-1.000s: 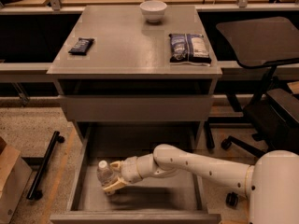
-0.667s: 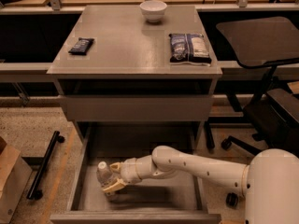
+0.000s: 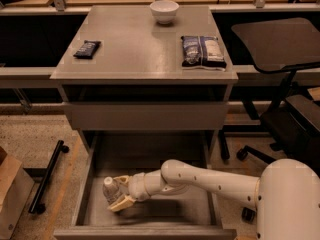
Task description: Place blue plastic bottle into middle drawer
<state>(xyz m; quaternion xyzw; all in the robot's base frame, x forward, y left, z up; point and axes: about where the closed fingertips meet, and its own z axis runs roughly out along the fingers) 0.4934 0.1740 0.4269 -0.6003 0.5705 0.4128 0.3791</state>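
Observation:
The blue plastic bottle [image 3: 110,188], clear with a white cap, sits inside the open middle drawer [image 3: 150,216] at its left side. My gripper [image 3: 119,196] is down in the drawer, with its fingers open around the bottle's body. The white arm reaches in from the lower right. The bottle's lower part is hidden behind the gripper.
On the grey cabinet top [image 3: 140,44] are a white bowl [image 3: 164,10], a dark snack bar [image 3: 87,49] and a blue chip bag [image 3: 202,51]. The drawer with a plain front panel [image 3: 145,115] is closed above. An office chair [image 3: 285,84] stands at right, a black bar [image 3: 47,176] on the floor at left.
The arm and the bottle stay in about the same place in the drawer; my gripper has opened.

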